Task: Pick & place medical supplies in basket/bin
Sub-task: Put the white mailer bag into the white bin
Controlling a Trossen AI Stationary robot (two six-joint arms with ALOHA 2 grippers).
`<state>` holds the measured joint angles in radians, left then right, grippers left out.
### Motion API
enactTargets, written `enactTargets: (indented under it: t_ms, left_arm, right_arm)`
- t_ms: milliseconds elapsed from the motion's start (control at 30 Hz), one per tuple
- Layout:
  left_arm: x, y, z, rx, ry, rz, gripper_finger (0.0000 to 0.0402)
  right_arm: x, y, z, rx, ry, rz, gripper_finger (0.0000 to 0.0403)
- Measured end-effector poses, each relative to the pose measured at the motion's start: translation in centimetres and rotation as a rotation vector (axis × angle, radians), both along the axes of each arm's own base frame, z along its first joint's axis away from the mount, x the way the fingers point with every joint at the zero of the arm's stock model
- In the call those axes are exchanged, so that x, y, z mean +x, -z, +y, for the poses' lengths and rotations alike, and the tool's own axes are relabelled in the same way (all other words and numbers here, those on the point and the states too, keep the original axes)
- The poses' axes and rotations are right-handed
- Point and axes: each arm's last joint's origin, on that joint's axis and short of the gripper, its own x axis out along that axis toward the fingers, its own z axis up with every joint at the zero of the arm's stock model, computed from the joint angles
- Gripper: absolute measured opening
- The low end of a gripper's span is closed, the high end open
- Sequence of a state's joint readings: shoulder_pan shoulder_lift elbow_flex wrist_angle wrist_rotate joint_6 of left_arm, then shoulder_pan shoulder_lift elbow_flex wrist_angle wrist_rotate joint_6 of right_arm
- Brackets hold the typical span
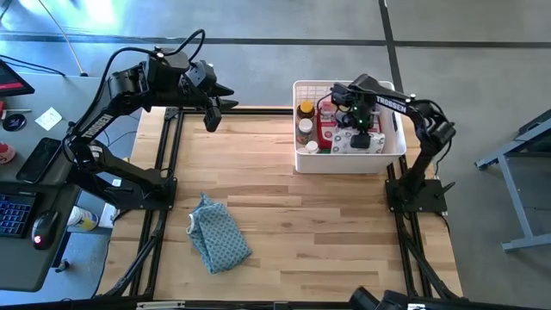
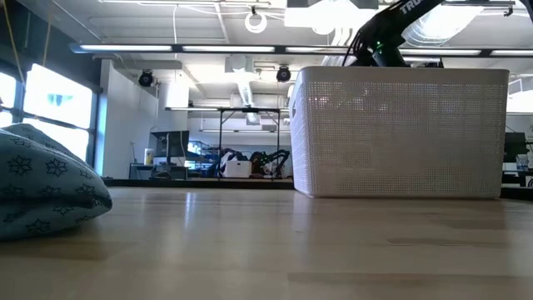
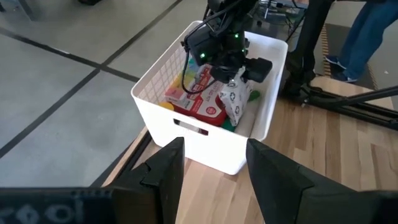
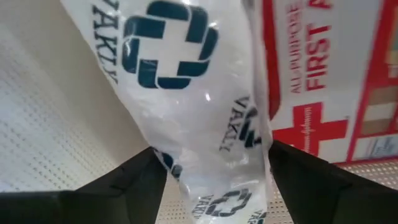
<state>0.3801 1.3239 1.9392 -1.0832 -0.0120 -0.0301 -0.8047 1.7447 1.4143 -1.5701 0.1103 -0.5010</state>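
Observation:
The white bin (image 1: 298, 162) stands at the table's far right; it also shows in the low view (image 2: 400, 133) and the left wrist view (image 3: 205, 143). Inside lie a red first-aid case (image 1: 325, 129) (image 4: 323, 81), amber pill bottles (image 1: 305, 110) and other small supplies. My right gripper (image 1: 362, 129) (image 3: 239, 71) reaches down into the bin, open, with a silver-white packet (image 4: 186, 93) (image 3: 235, 102) between its fingers. The packet stands tilted against the case. My left gripper (image 1: 219, 108) (image 3: 214, 168) hangs open and empty above the table's far left. My right gripper comes from above, pointing steeply down, with the packet's upper part (image 4: 205, 168) between its spread fingers (image 4: 134, 180). The packet's edges reach up to both fingers. Whether they touch it, I cannot tell. Its lower end is down in the bin beside the case.
A blue-grey patterned cloth (image 1: 219, 232) (image 2: 42, 183) lies crumpled near the table's front left. Bare wood lies between it and the bin. A desk with a keyboard and mouse (image 1: 26, 215) stands left of the table. A person's legs (image 3: 373, 37) show beyond the bin.

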Motion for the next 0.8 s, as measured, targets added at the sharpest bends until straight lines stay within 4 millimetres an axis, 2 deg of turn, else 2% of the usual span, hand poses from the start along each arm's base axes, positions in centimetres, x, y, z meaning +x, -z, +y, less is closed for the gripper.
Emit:
enactTargets:
  t_ms: [100, 300, 467, 633, 800]
  left_arm:
    - [0.0, 0.0, 0.0, 0.002, 0.0, -0.004, 0.0204]
    - [0.0, -0.1, 0.0, 0.005, 0.0, -0.011, 0.0204]
    - [0.0, -0.1, 0.0, 0.005, 0.0, -0.011, 0.0204]
    - [0.1, -0.2, 0.1, 0.011, -0.007, -0.021, 0.0204]
    - [0.1, -0.3, 0.1, 0.016, -0.007, -0.032, 0.0204]
  right_arm:
    - [0.0, -0.8, 0.0, -0.033, 0.042, -0.023, 0.0267]
    - [0.0, -3.8, 0.0, -0.129, 0.075, -0.109, 0.0266]
    - [0.3, -6.1, 0.1, -0.186, 0.161, -0.256, 0.0265]
    - [1.0, -6.6, 0.1, -0.124, 0.336, -0.438, 0.0266]
    - [1.4, -5.4, 0.4, -0.132, 0.329, -0.395, 0.0259]
